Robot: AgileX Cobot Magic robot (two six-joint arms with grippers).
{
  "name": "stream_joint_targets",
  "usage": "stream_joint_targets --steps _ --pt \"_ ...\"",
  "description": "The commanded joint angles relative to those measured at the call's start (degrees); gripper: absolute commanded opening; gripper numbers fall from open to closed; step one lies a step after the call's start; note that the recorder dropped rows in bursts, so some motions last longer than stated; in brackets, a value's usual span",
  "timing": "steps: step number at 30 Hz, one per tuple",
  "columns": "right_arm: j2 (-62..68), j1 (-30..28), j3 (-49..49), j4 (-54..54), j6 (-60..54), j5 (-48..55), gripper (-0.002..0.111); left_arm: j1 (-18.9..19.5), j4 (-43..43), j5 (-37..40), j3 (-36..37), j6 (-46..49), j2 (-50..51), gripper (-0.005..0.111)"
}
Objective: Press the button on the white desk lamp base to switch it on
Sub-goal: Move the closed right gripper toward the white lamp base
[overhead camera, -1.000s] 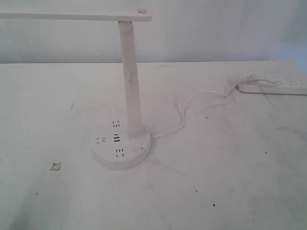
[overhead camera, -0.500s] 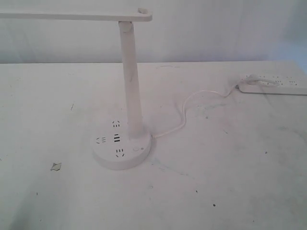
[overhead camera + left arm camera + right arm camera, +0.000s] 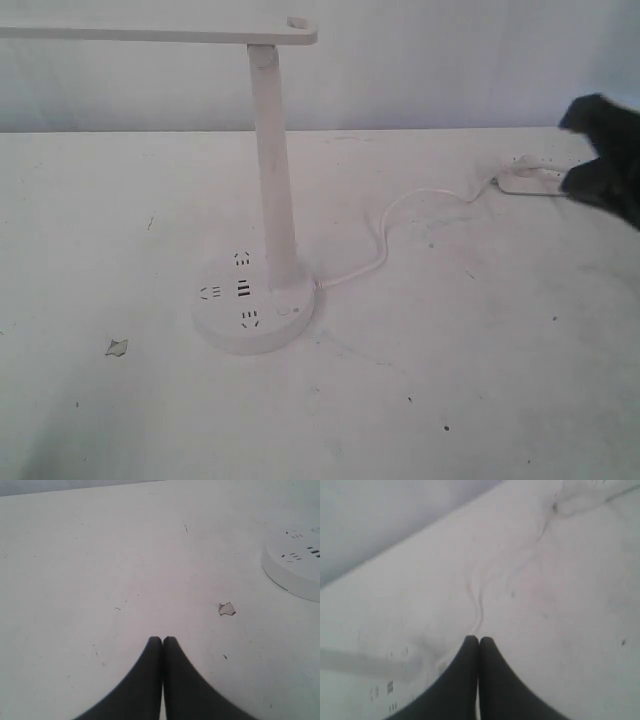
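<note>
Both grippers pinched tight, empty. Ext. view: button on base at its 4 o'clock, beside stem; lies toward 8 o'clock from R gripper, well apart. L gripper out of shot there.

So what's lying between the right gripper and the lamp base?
In the exterior view, only the white cord and the plugged-in end of the white power strip lie on the table between the right gripper and the white desk lamp base; otherwise bare.
</note>
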Motion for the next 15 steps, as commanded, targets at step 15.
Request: stream_joint_targets --steps 15 --pt "42.5 0.8 -6.5 62.3 -66.7 38.0 0.000 0.1 -0.3 0.0 0.1 0.0 0.3 0.000"
